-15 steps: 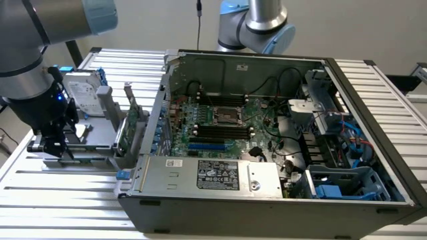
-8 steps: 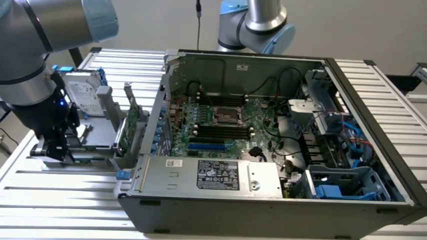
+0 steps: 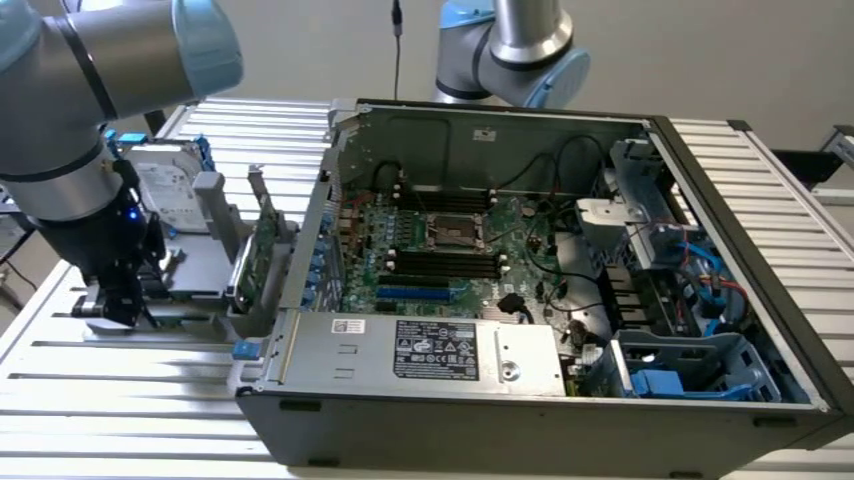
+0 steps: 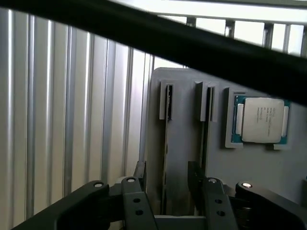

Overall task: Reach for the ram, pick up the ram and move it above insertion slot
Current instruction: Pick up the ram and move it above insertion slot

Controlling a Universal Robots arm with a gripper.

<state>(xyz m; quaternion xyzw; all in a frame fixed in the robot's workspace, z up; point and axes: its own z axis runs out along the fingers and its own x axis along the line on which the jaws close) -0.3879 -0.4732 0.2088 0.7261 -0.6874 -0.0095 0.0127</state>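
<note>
Ram (image 4: 166,143), a thin flat stick seen edge-on, stands in a narrow slot of the matte grey holder (image 4: 184,143) on the ribbed metal table (image 4: 72,120), its long axis running straight away from the gripper (image 4: 167,187). The black fingers are spread on either side of it, with gaps. A second stick (image 4: 206,139) lies parallel, beside a square silver chip (image 4: 261,120)
</note>
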